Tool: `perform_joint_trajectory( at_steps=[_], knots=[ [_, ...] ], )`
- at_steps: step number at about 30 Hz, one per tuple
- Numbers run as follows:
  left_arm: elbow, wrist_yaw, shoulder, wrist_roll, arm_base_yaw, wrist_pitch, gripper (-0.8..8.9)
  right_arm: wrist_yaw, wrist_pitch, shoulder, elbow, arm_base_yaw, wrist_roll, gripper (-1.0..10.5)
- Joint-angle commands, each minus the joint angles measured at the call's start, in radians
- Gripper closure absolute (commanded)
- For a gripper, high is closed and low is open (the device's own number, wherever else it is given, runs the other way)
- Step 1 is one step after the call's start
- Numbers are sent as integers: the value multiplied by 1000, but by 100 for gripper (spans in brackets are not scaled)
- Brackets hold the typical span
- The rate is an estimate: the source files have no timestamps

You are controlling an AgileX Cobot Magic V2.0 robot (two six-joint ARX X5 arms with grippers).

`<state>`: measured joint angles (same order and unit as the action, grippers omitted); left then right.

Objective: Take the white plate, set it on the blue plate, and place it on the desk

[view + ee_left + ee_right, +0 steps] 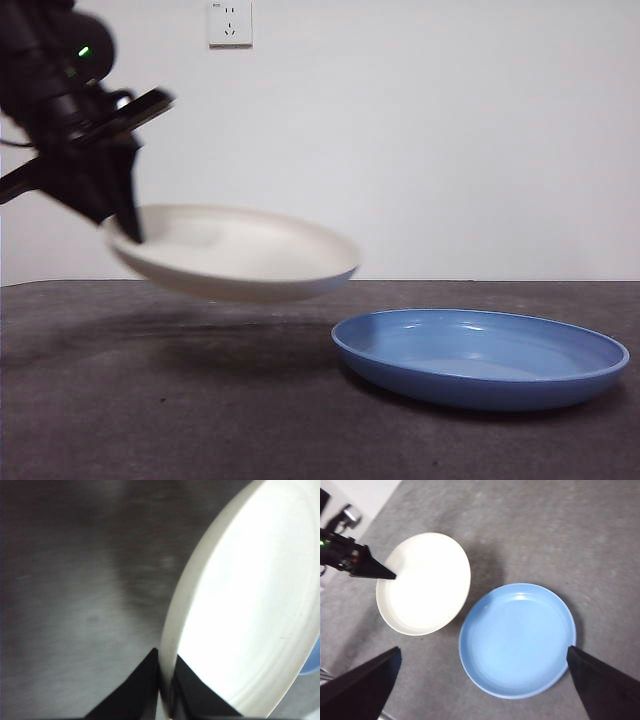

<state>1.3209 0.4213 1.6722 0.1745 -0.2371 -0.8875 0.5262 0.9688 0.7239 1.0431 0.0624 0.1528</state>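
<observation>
The white plate [235, 252] hangs tilted above the desk [150, 420], left of the blue plate [480, 356]. My left gripper [125, 225] is shut on the white plate's left rim [170, 645], one jaw on each side of it. The blue plate lies flat on the desk at the right; a sliver of it shows past the white plate [314, 655] in the left wrist view. My right gripper [482, 680] stands open high above the blue plate [517, 640], its jaws wide apart, with the white plate [422, 590] and the left gripper [370, 567] also below it.
A white wall with a socket [230, 22] stands behind the desk. The white plate's shadow [230, 340] falls on the desk beneath it. The desk's edge and pale floor show at one corner [360, 495] of the right wrist view.
</observation>
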Motion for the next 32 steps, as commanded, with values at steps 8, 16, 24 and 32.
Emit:
perform_joint_trajectory(
  at_steps=[8, 16, 24, 32],
  knots=[
    [16, 7, 40, 182, -254, 148, 805, -38, 132, -121, 19, 1, -39, 233],
    [60, 7, 106, 264, -370, 226, 805, -37, 179, -194, 19, 11, -40, 233],
    [225, 9, 241, 269, -404, 151, 805, -37, 222, -217, 19, 25, -37, 233],
    [298, 67, 368, 265, -411, 103, 805, -36, 225, -218, 19, 31, -38, 233]
  ],
)
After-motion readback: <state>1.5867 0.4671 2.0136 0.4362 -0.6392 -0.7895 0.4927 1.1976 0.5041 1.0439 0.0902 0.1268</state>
